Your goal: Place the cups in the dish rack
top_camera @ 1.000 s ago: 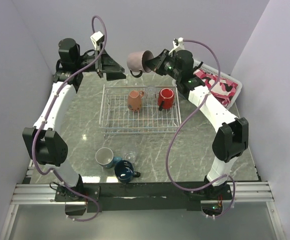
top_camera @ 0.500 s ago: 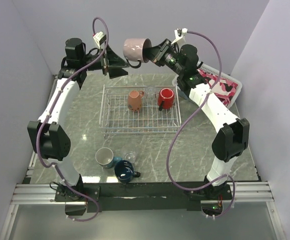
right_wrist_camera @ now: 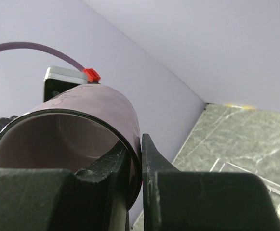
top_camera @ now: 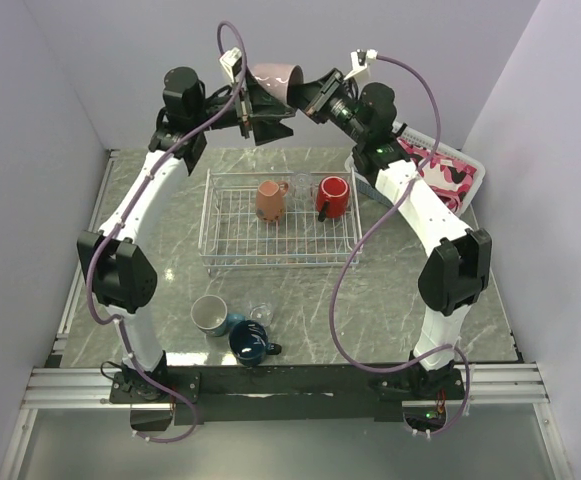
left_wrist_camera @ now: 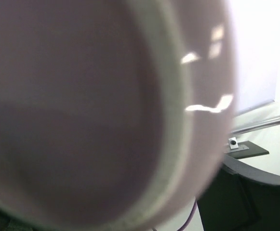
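**Top view.** The right hand [top_camera: 308, 97] is raised high over the back edge of the worktop [top_camera: 170, 260]. It is pinched tight on the rim of the mauve-pink mug [top_camera: 275, 77], which lies on its side in the air, mouth toward the right arm. The left hand [top_camera: 268, 118] is just beside and under that mug with its jaws spread wide. We cannot tell whether it touches the mug.

The dish rack [top_camera: 211, 215] sits mid-worktop, below both hands. In it we see:
- the salmon-orange mug [top_camera: 269, 200]
- the red mug [top_camera: 332, 197]
- a clear glass [top_camera: 301, 184] between them, toward the back

On the worktop in front of the rack, close together:
- the teal-blue mug [top_camera: 210, 315]
- a second clear glass [top_camera: 260, 313]
- the dark navy mug [top_camera: 250, 345]

A white basket of pink cloth [top_camera: 445, 170] stands at the far right.

**Left wrist view.** The mauve-pink mug [left_wrist_camera: 96, 115] fills nearly the whole view, blurred and very close to the lens. We cannot make out the fingers here.

**Right wrist view.** The right hand [right_wrist_camera: 136, 144] clamps the wall of the mauve-pink mug [right_wrist_camera: 101, 108], with one finger inside the mouth and the other outside against the glaze. We look into the open mouth. A corner of the dish rack [right_wrist_camera: 241, 171] and the marbled worktop [right_wrist_camera: 246, 130] show far below at right.
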`<state>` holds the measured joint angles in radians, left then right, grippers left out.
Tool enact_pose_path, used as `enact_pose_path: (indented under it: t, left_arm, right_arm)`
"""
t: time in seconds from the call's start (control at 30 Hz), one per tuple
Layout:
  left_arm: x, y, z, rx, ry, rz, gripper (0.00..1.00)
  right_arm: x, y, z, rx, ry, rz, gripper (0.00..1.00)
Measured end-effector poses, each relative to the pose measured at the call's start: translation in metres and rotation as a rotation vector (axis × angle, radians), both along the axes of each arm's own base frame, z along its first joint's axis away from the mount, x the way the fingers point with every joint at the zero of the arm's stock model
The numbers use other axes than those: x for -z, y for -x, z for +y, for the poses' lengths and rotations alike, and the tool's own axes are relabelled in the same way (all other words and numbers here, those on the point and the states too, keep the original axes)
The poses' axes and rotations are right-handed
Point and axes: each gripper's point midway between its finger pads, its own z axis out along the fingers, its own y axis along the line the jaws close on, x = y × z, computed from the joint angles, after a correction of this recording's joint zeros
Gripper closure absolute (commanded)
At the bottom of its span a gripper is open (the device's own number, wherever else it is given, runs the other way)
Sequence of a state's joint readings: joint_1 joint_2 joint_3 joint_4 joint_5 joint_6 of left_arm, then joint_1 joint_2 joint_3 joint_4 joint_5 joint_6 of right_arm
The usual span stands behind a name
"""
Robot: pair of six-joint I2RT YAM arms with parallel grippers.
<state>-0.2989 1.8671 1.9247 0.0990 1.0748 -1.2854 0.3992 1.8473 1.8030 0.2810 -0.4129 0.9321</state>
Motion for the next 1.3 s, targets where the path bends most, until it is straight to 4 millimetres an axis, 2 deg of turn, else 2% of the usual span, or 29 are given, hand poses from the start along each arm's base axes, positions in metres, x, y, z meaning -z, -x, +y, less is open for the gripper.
enact_pose_path:
  t: [0.07,0.13,0.17,0.27,0.37,0.5,0.6,0.77,0.9,1.03,1.17,1.3]
  left_arm:
    - [-0.003,0.003,-0.004,0.007,0.010,0.003,0.13]
    - [-0.006,0.003,-0.004,0.008,0.019,0.011,0.29]
    - [-0.007,0.003,-0.004,0.007,0.024,0.011,0.33]
    - [-0.010,-0.001,0.001,-0.007,0.031,0.020,0.35]
    - [-0.011,-0.008,0.011,-0.031,0.036,0.033,0.37]
    - [-0.009,-0.018,0.027,-0.063,0.039,0.062,0.54]
    - [-0.009,-0.022,0.032,-0.075,0.041,0.080,0.58]
    - [-0.013,-0.021,0.033,-0.073,0.053,0.089,0.59]
    - [-0.017,-0.023,0.035,-0.080,0.066,0.085,0.39]
    - [-0.019,-0.020,0.032,-0.073,0.071,0.084,0.36]
    - [-0.018,-0.021,0.031,-0.077,0.072,0.099,0.51]
    - [-0.016,-0.022,0.031,-0.078,0.071,0.106,0.78]
  right_arm:
    - [-0.006,0.001,-0.001,-0.001,-0.011,-0.013,1.00]
    - [-0.009,0.002,0.000,-0.005,-0.024,-0.019,1.00]
    - [-0.010,0.002,0.000,-0.006,-0.027,-0.021,1.00]
    - [-0.011,0.002,-0.001,-0.006,-0.046,-0.032,1.00]
    - [-0.003,-0.001,-0.001,0.000,-0.058,-0.021,1.00]
    - [0.017,-0.006,-0.003,0.013,-0.062,0.034,1.00]
    - [0.016,-0.004,0.000,0.003,-0.078,0.044,1.00]
    - [0.011,-0.004,0.002,-0.008,-0.090,0.038,1.00]
    - [0.007,-0.008,0.008,-0.026,-0.092,0.032,1.00]
    - [0.014,-0.017,0.020,-0.039,-0.088,0.052,1.00]
    - [0.017,-0.019,0.022,-0.046,-0.094,0.069,1.00]
    - [0.012,-0.017,0.023,-0.054,-0.109,0.061,1.00]
